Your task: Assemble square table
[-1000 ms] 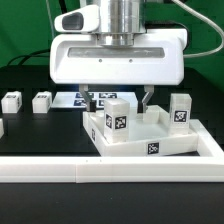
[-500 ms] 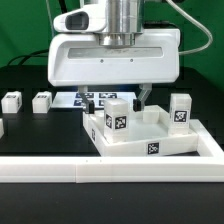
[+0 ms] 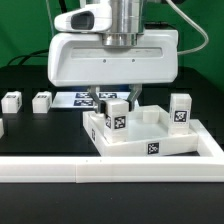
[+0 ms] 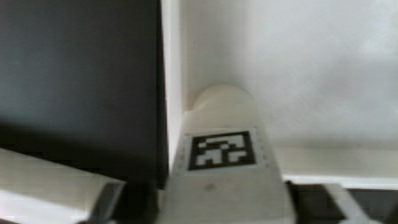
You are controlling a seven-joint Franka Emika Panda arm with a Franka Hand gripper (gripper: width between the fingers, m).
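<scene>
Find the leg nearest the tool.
The leg stands upright on the tabletop, at its end toward the exterior view's left, between the fingers of the tool.

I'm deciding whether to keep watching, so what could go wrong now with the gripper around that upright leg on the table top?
The gripper straddles the upright leg; an off-centre squeeze might tilt it in its corner of the table top. Any sideways push could slide the table top. The second leg stands close by and could get bumped.
</scene>
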